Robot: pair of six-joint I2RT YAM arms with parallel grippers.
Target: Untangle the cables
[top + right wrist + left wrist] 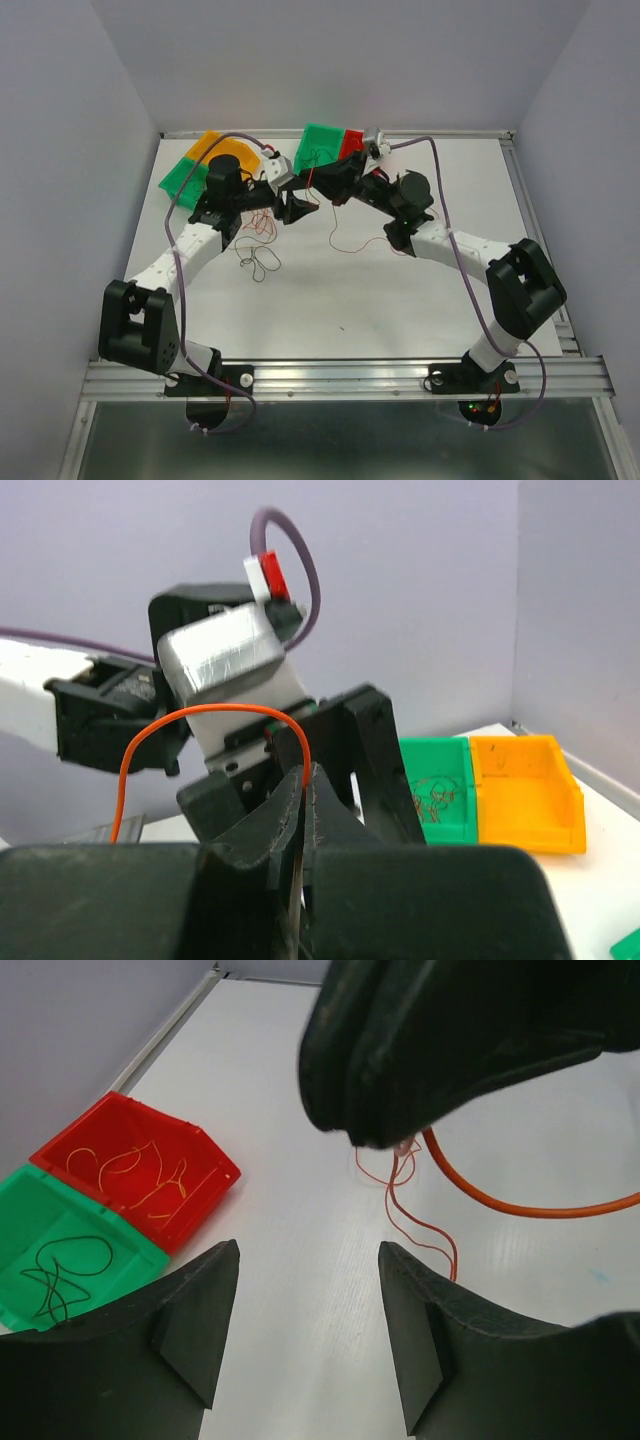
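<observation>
- Left arm [185, 255] and right arm [455, 245]: white link shells, black joint housings.
- Lilac-purple cable [312, 572] along each arm.
- Left wrist block [225, 660]: silver-grey, with a red-and-white connector [268, 572] on top.
- Left gripper [308, 1250]: fingers [195, 1310] matte black, wedge-shaped.

I see a smooth matt white counter [270, 1090], a glossy plastic red bin [205, 1200] and green bin [25, 1215], a matt black plastic left hand [305, 1270], and a slick orange cable [540, 1211].

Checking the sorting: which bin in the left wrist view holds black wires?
The green bin; the red bin beside it holds orange wires.
</observation>
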